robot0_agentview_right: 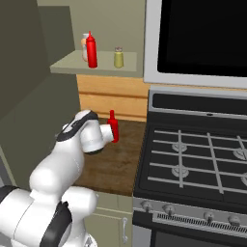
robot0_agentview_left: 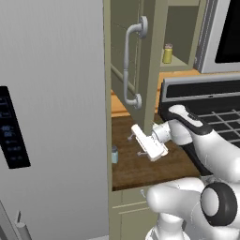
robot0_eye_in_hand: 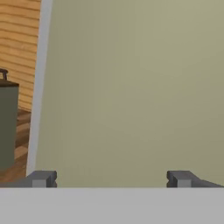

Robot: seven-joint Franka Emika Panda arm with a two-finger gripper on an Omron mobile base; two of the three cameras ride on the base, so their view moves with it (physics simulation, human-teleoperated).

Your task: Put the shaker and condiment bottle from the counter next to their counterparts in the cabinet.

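Note:
The pale blue-grey shaker (robot0_agentview_left: 114, 154) stands on the dark wood counter (robot0_agentview_left: 154, 171) at its far left, beside the tall side panel. My gripper (robot0_agentview_left: 134, 145) hovers just to its right, a little above the worktop, open with nothing between its fingers. In the hand view the gripper (robot0_eye_in_hand: 111, 178) faces a flat beige-olive panel, fingertips (robot0_eye_in_hand: 41, 178) wide apart. The red condiment bottle (robot0_agentview_right: 113, 126) stands on the counter (robot0_agentview_right: 120, 164) behind my forearm, partly hidden. The cabinet (robot0_agentview_right: 67, 66) is open; on its shelf stand a yellow-green jar (robot0_agentview_right: 118, 57) (robot0_agentview_left: 167, 53) and a red bottle (robot0_agentview_right: 91, 49).
The open cabinet door with its curved grey handle (robot0_agentview_left: 127, 65) hangs above the gripper. A grey fridge (robot0_agentview_left: 51, 93) fills the left. A stove (robot0_agentview_right: 202, 159) borders the counter on the right, with a microwave (robot0_agentview_right: 202, 38) above. A dull grey-green shape (robot0_eye_in_hand: 8, 127) is cut off at the hand view's left edge.

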